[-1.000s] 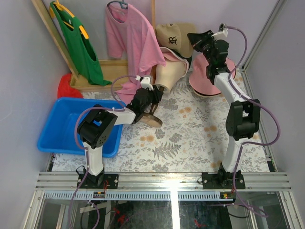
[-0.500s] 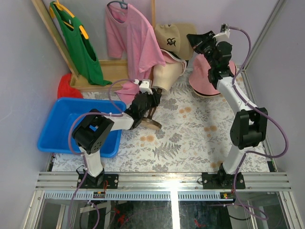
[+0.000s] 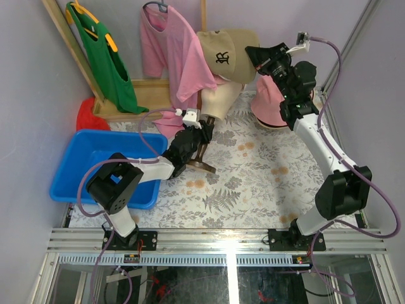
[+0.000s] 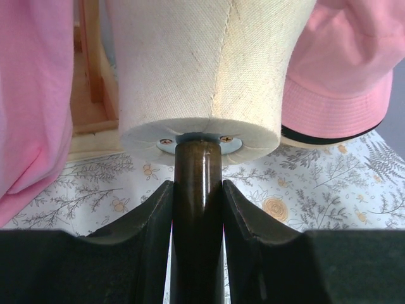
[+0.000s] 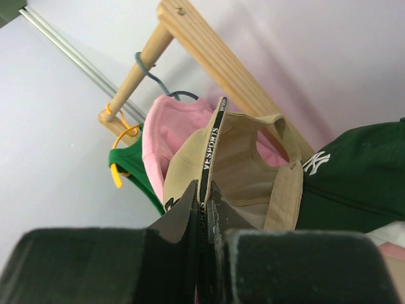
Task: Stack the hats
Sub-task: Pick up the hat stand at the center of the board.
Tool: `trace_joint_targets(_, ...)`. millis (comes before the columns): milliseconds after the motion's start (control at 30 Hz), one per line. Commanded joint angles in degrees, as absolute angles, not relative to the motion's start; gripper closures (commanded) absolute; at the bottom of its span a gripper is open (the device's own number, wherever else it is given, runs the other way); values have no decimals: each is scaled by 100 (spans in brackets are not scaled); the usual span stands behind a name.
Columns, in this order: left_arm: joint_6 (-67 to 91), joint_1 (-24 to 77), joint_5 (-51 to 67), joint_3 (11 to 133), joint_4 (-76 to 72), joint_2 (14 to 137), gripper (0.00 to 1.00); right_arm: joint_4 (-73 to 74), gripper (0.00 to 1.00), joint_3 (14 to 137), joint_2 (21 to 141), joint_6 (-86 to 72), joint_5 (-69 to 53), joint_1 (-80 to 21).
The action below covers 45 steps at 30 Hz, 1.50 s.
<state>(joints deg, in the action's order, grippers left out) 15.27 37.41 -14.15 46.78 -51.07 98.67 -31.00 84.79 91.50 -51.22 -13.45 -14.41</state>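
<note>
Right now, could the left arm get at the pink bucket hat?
Probably not: the left gripper grips the dark post under the mannequin head, and the pink bucket hat lies beyond that head.

The top view looks down from above the near edge over the whole counter [image 3: 253,183]. The left wrist view sits close, facing the mannequin head [image 4: 202,63] toward 12 o'clock. The right wrist view tilts up at the tan cap [image 5: 240,164]. The top view shares both.

**Colours and patterns across the desk [image 3: 253,183].**
The desk is white with an ochre-and-grey floral print; tan cap [image 3: 237,60], dark lettering; pink bucket hat [image 4: 342,69], dark brim edge; dark green cap [image 5: 354,183], white logo; beige mannequin head [image 4: 202,63]; dark brown stand post [image 4: 196,202]; blue bin [image 3: 79,166]; pink shirt [image 3: 174,50]; green shirt [image 3: 107,63].
</note>
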Motion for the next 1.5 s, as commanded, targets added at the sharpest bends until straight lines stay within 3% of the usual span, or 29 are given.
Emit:
trace_joint_targets(0,1255,3944,-1705,4967,-8433,9040,100,-2919,100,8362,8614,-5200,-1638,-1699)
trace_joint_targets(533,812,4792,-1849,4375,-9185,7979,100,-1831,100,7745,6924,-4706,-1128,-2053)
trace_joint_targets(800,214,5392,-1829,4468,-9178,7366,100,-1070,100,8087,6317,-4594,-948,-2076)
trace_joint_targets(1200,-322,5867,-1960,4740,-8924,6764,100,-138,100,9400,6126,-5029,-1587,-2076)
trace_joint_targets(1467,-429,5922,-1917,4809,-8783,6506,100,-108,100,9509,5974,-5509,-2356,-2080)
